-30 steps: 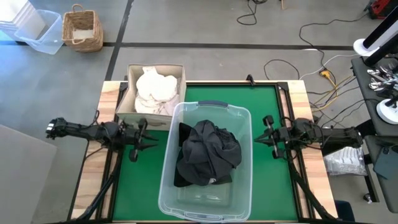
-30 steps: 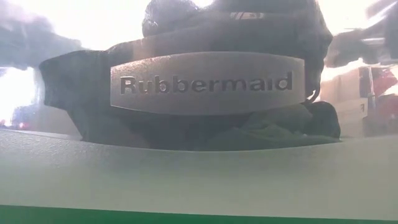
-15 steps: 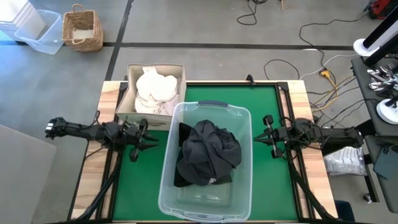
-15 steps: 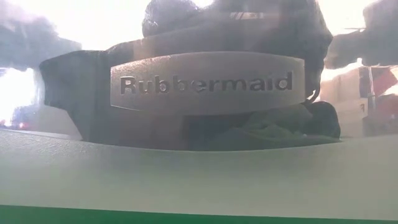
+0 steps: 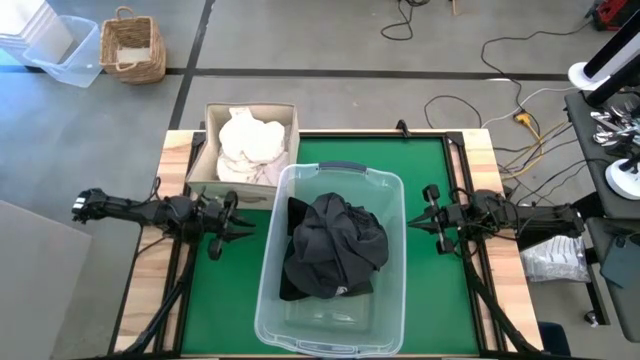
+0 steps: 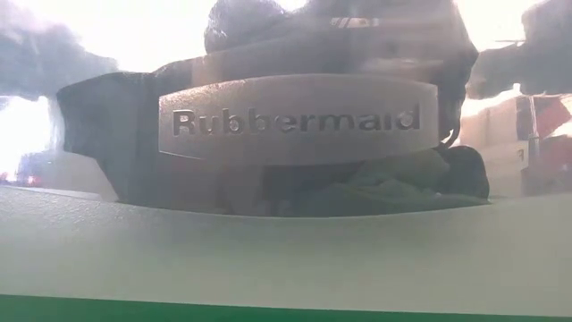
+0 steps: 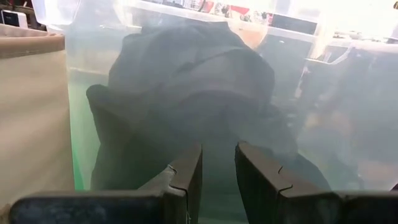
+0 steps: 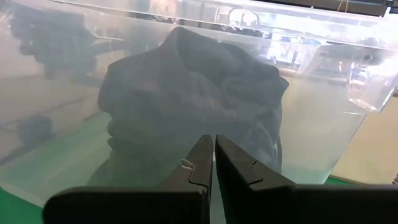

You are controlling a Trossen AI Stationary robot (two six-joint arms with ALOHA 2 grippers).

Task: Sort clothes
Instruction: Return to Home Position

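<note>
The dark clothes lie heaped in the clear tub at the middle of the table. The pile's long axis runs from 12 to 6 o'clock, along the tub. The white clothes fill the beige box at the tub's 11 o'clock corner.

The left gripper hangs just outside the tub's 9 o'clock wall. Its fingers point at 3 o'clock straight toward the dark pile and stand a narrow gap apart, with nothing between them. The right gripper mirrors it off the 3 o'clock wall, pointing at 9 o'clock, with its fingers pressed together on nothing. Both sit about equally near the tub, with the wall between each of them and the pile. Only the left arm is near the box, which lies at its 12 o'clock.

Every garment in view is in a container, so the sorting looks done, and the coming move seems to be only a retreat away from the tub.

Against the views half a second and a second back, nothing on the table has shifted. Both arms and both heaps sit where they were, which suggests the arms are already parked.
</note>
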